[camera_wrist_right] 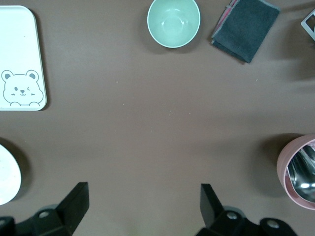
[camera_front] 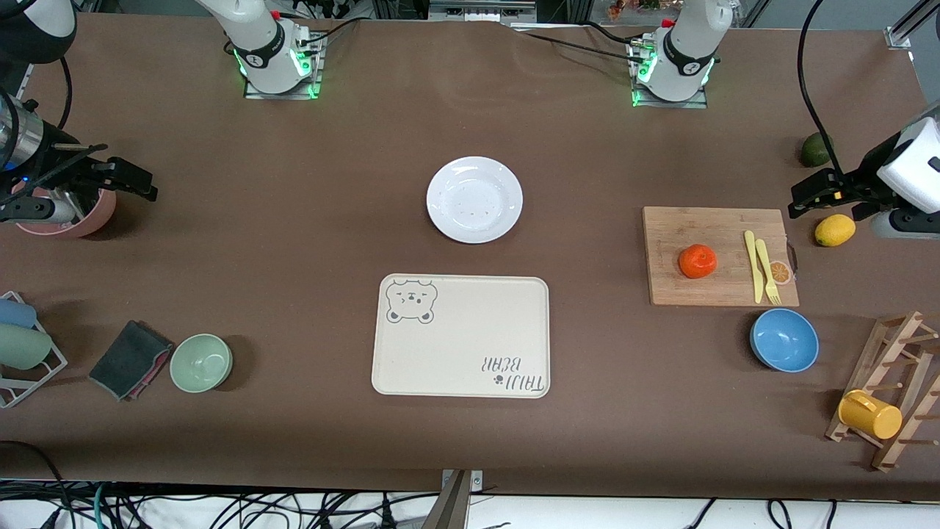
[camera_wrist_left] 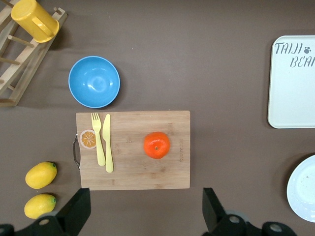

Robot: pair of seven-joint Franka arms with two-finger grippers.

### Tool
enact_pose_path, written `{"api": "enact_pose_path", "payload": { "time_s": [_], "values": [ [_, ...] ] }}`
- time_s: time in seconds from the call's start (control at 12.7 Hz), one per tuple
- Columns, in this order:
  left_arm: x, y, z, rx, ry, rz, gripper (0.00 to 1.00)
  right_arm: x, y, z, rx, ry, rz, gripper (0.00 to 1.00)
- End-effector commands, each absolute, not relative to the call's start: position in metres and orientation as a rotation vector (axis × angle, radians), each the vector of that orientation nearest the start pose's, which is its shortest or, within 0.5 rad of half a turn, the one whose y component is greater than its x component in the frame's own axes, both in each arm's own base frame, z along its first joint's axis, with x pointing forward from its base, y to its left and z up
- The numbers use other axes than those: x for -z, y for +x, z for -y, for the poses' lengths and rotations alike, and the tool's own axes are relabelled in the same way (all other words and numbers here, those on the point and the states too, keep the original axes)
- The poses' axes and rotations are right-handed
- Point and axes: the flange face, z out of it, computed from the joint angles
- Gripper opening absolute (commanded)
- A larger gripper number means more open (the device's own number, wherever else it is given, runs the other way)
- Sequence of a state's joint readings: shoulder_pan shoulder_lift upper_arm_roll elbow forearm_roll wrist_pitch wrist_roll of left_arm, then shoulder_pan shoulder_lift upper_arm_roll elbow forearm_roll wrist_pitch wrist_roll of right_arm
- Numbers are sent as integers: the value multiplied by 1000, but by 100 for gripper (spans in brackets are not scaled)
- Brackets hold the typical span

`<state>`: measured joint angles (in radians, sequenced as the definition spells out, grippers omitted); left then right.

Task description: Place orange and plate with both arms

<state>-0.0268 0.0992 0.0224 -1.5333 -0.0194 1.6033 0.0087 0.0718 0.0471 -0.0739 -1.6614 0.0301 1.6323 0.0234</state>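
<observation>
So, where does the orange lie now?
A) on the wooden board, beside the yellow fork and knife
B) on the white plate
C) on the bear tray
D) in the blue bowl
A: the orange sits on the board, apart from the fork and knife.

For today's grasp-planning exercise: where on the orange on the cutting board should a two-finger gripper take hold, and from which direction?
Grip the orange across its widest middle, coming straight down from above. It sits alone on the cutting board, apart from the yellow fork and knife, so fingers can probably drop either side of it.
</observation>
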Motion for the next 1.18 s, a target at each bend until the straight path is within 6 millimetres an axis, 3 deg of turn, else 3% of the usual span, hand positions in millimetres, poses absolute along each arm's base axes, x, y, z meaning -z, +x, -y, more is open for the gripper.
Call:
{"api": "enact_pose_path", "payload": {
  "time_s": [0.0, 1.1],
  "values": [
    [-596, 587, 4, -26, -3149, -50, 100, -564, 568, -1, -102, -3096, -36, 100],
    [-596, 587, 5, -26, -3149, -55, 100, -563, 566, -2, -124, -3095, -50, 100]
  ]
}}
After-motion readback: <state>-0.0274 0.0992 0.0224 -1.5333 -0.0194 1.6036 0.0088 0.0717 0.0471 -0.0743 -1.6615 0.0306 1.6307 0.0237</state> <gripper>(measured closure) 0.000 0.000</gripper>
